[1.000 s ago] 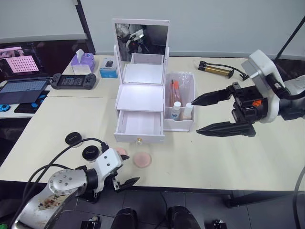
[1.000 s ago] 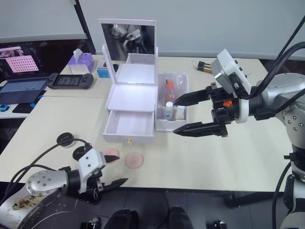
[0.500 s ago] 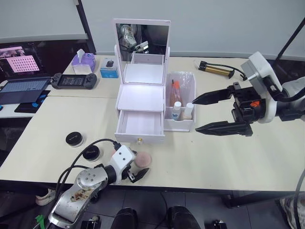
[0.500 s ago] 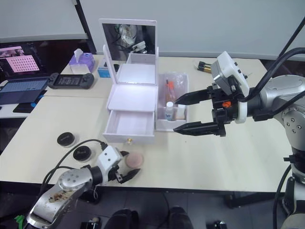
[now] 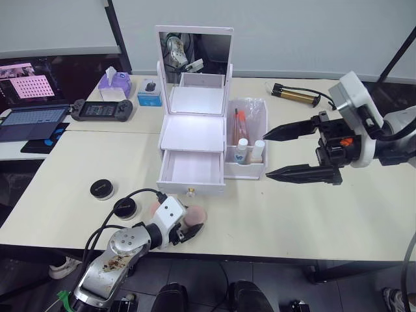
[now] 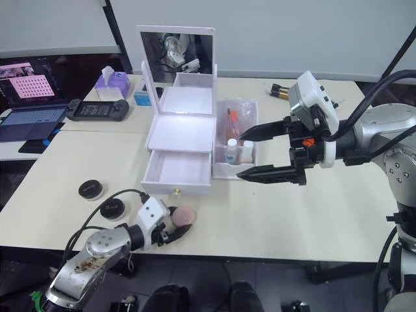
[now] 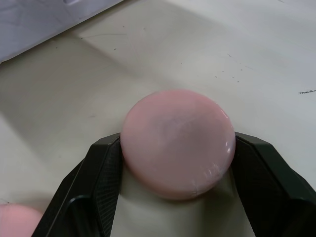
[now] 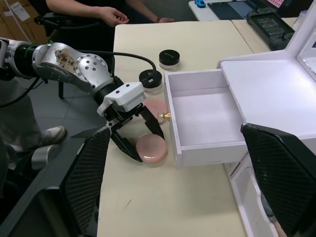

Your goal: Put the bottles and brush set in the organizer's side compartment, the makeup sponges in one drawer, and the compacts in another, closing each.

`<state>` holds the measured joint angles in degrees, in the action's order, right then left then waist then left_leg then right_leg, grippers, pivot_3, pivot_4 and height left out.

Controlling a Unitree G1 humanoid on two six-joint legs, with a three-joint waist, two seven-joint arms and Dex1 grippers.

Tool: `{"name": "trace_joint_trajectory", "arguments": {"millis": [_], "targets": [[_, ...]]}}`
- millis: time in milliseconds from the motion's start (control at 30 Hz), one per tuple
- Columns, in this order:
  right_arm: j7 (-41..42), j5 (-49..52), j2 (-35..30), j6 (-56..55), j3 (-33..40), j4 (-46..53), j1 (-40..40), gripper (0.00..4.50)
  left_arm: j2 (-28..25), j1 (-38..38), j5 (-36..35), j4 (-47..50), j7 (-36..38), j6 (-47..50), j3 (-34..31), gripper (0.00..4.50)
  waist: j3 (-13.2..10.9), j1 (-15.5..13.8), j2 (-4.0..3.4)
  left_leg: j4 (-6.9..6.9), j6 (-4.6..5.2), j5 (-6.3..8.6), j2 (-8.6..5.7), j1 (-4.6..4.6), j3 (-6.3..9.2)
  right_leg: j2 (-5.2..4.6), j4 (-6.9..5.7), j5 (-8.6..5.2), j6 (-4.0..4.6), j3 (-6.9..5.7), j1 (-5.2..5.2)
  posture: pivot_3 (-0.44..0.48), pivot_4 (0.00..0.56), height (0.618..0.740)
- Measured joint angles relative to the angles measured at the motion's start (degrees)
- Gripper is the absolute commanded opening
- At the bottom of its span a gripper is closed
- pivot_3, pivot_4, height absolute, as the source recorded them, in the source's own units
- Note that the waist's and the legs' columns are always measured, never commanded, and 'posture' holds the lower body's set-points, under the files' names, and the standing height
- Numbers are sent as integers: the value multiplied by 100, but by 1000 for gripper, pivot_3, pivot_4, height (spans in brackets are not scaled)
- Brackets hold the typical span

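Note:
My left gripper (image 5: 192, 221) is shut on a round pink makeup sponge (image 7: 177, 143) that lies on the table in front of the organizer (image 5: 192, 130); a black finger presses each side of it. The second makeup sponge (image 8: 156, 104) lies just behind the gripper. The lower drawer (image 5: 190, 169) stands pulled out with nothing in it. The side compartment (image 5: 247, 170) holds the two bottles (image 5: 242, 151) and the brush set (image 5: 242, 120). Two round black compacts (image 5: 102, 189) sit at the left. My right gripper (image 5: 266, 156) hovers open, right of the side compartment.
A gold-and-black hand pump (image 5: 294, 94) lies at the back right. A purple tissue box (image 5: 114, 84), a small blue box (image 5: 149, 96), a game controller (image 5: 101, 110) and a laptop (image 5: 26, 120) are at the back left. A person (image 8: 108, 15) sits beyond the table's left end.
My left gripper came in from the table's front edge to the nearer sponge and closed on it. The right arm stayed where it was.

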<state>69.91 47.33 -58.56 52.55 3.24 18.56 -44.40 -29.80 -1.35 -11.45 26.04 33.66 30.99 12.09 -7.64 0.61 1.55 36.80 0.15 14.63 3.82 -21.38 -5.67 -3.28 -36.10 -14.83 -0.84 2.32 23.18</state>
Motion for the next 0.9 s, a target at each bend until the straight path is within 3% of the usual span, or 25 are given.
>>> {"name": "trace_joint_trajectory", "arguments": {"millis": [167,367,500,667,767,900], "targets": [[-9,-11,63,-41,-6,-32,-3,4500,-155,-143,-900,267,579,166,-593,2944,0,7,0,0,0,0,3,-2,4,2,-1,0,0,-3,3,0,150,732],[-3,-10,74,-89,-7,-67,-3,4500,-1186,-700,-1787,591,1610,96,-1950,2944,-1,17,-1,0,0,0,6,-1,6,5,0,-1,2,-5,4,0,150,732],[-6,-9,89,-105,-17,-70,-4,4500,-1947,-838,-2745,597,2395,383,-3136,2944,-2,-10,-1,2,-1,0,4,-3,5,-2,1,-3,1,-14,6,0,150,732],[-205,-5,238,-102,-29,-77,-45,4500,-2898,675,-4603,148,2424,1568,-4110,2944,-4,-69,5,11,-1,-1,0,-4,9,-2,3,-5,-4,-20,-1,0,150,732],[-511,-57,398,-65,-52,-62,-86,4500,-3196,1297,-4737,-6,2307,1799,-3932,2944,-4,-40,-1,4,2,1,-8,-2,4,-3,0,-7,-10,-12,0,0,150,732],[-894,-134,502,-50,-57,21,-168,4500,-3197,2211,-4328,-501,2160,1799,-2999,2944,-5,-30,-1,5,-3,-2,-4,-6,-15,10,-5,-5,-4,-17,3,0,150,732]]}}
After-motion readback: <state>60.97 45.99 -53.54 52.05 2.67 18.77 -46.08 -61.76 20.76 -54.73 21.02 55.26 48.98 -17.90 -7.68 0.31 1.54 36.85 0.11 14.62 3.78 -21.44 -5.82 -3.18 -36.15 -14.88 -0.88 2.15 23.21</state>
